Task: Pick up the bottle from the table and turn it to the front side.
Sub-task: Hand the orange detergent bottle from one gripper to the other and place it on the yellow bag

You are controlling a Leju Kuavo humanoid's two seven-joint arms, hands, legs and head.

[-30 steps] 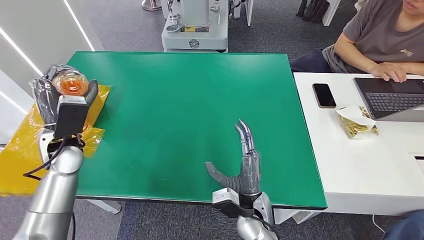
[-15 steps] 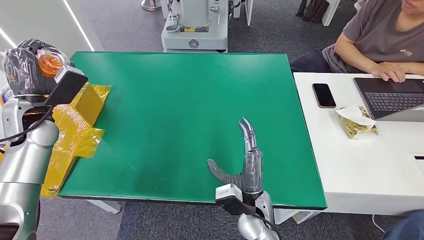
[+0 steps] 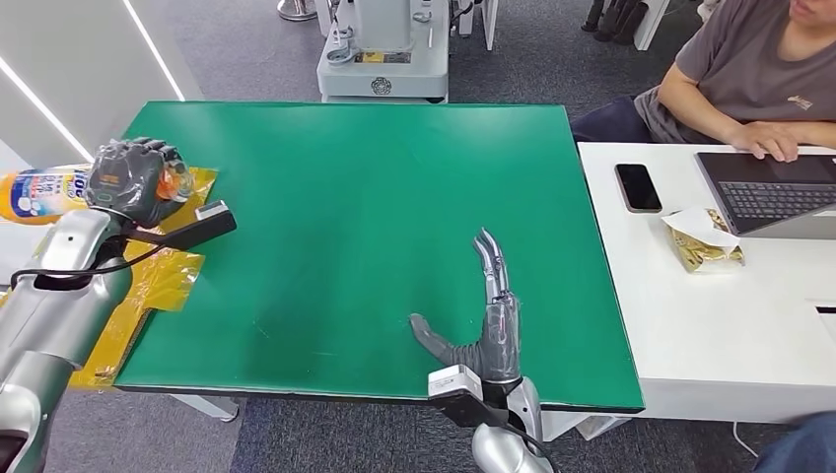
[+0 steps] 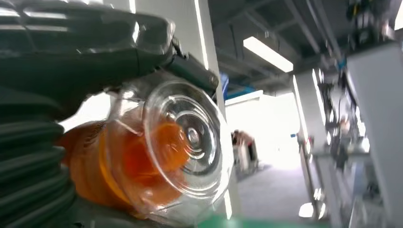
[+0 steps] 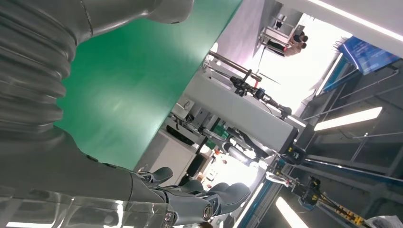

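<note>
Lying on its side in the air past the table's left edge, the bottle (image 3: 44, 189) is wrapped near its clear cap by the left hand (image 3: 128, 180), whose dark fingers (image 3: 138, 158) curl tightly around it. Its labelled body sticks out to the left, well clear of the green table (image 3: 365, 207), so the pick-up looks finished and the turning seems to be the step in hand. Holding it up and off to the side probably gives the wrist room to rotate without knocking the surface. From the left wrist view, the bottle's orange neck and clear cap face the camera. Below that hand, yellow plastic sheeting (image 3: 163, 271) drapes over the table's left edge. Further right, the right hand (image 3: 483, 315) rests over the near part of the table holding nothing, fingers straight and close together with the thumb stuck out sideways, apparently parked out of the way. On the white desk (image 3: 690, 325) at the far right, a person (image 3: 749, 74) works at a laptop (image 3: 779, 192).
</note>
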